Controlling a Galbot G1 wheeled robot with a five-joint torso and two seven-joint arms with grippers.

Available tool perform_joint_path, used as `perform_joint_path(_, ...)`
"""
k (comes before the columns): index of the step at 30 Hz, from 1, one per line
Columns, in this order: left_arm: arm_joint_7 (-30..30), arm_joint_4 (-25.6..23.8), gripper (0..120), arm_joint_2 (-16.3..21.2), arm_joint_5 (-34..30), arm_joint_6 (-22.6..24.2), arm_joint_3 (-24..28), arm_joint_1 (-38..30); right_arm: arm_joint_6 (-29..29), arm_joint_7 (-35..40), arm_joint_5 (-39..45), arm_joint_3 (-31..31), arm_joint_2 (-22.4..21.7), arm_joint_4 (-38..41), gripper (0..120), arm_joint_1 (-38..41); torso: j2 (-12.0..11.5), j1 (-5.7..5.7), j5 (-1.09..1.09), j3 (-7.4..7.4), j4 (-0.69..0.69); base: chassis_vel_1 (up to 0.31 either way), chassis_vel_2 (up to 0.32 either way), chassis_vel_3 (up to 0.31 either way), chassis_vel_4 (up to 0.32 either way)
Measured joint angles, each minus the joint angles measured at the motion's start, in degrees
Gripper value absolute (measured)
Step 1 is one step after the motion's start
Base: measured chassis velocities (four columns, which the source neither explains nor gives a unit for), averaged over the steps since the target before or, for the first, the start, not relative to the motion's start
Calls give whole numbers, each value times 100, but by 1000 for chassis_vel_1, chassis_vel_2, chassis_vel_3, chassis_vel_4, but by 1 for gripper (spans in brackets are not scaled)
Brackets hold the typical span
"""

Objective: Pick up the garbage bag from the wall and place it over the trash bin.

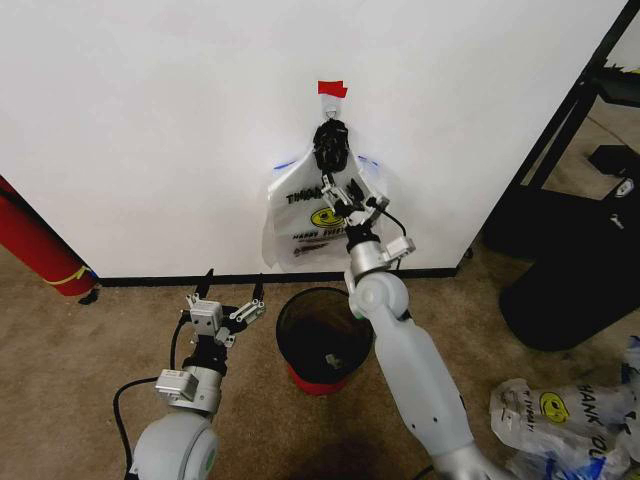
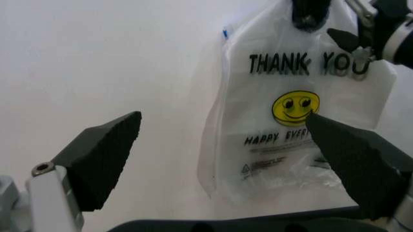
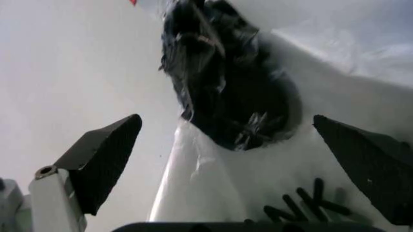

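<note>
The garbage bag (image 1: 305,215) hangs flat on the white wall (image 1: 150,120), under a red tape piece (image 1: 332,88), its handles gathered at a black clump (image 1: 330,145). My right gripper (image 1: 350,200) is raised against the bag's upper part, open. In the right wrist view its fingers (image 3: 103,154) spread wide on either side of the black clump (image 3: 226,82). The trash bin (image 1: 300,315), black mesh with a red base, stands on the carpet below the bag. My left gripper (image 1: 230,292) is open, low and left of the bin. Its wrist view looks at the bag (image 2: 290,140) from a distance.
A red cylinder with a yellow band (image 1: 40,250) leans at the left by the baseboard. A black stand and dark bulky base (image 1: 570,270) occupy the right. Several more printed bags (image 1: 560,420) lie on the carpet at the lower right.
</note>
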Motion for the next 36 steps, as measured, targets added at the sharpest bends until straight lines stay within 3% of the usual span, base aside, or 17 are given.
perform_joint_path(13, -35, 158, 100, -77, 93, -59, 20, -40, 173, -297, -159, 75, 66, -489, 48, 316, 0, -1, 1, 0, 0, 0, 0, 0, 0)
perform_joint_path(18, -39, 193, 100, -102, 125, -89, 23, -41, 173, -321, -195, 106, 67, -508, 39, 342, 0, -1, 1, -1, 0, 0, 0, 0, 0)
perform_joint_path(28, -46, 219, 100, -112, 157, -133, 34, -10, 149, -365, -293, 186, 77, -499, 1, 358, 0, -1, 1, -1, 0, 0, 0, 0, 0)
perform_joint_path(36, -55, 183, 100, -103, 170, -161, 24, 37, 128, -374, -339, 200, 71, -359, 0, 270, 0, -1, 1, -1, 1, 0, 0, 0, 0)
